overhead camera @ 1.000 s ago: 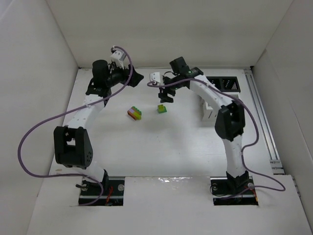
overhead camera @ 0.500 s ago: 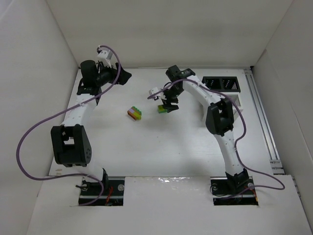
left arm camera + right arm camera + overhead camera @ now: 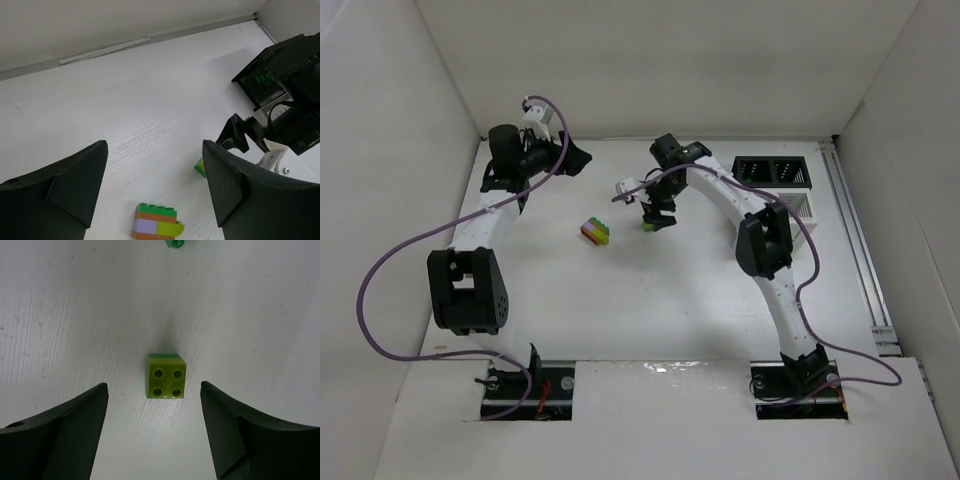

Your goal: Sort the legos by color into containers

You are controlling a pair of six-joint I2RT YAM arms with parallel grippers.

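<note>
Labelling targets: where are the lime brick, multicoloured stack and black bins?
lime brick (image 3: 166, 380), right wrist view, studded top.
multicoloured stack (image 3: 596, 232), top external view, its middle.
black bins (image 3: 772, 172), top external view, central divider rim.

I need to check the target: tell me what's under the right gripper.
A lime four-stud brick sits on the table, centred below the open right gripper. A green edge shows beneath it; the rest is covered by its top.

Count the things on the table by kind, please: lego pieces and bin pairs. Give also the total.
Lego pieces: 2, the multicoloured stack and the lime brick
Bin pairs: 2, the black pair and the white pair
Total: 4
</note>
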